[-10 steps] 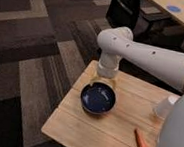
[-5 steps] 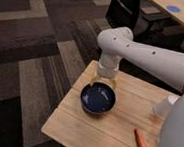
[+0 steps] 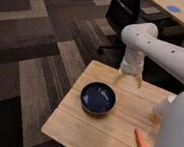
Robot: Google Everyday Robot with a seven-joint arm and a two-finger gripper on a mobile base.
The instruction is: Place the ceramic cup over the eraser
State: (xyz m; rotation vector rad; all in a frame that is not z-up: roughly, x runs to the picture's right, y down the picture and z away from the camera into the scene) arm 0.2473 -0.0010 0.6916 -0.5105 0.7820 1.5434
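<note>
So the small cream-white ceramic cup (image 3: 161,107) is way off to the right of the dark blue round bowl (image 3: 98,98), sitting on the light wooden tabletop (image 3: 72,122) and half hidden behind the robot's bulky white body (image 3: 174,136). Front-right of the bowl there's an orange carrot-like stick (image 3: 142,143) lying near the tabletop's edge. The tool (image 3: 128,81) hangs behind the bowl and a bit right of it, pointing straight down, fingers spread wide with nothing between them, well apart from the cup.
</note>
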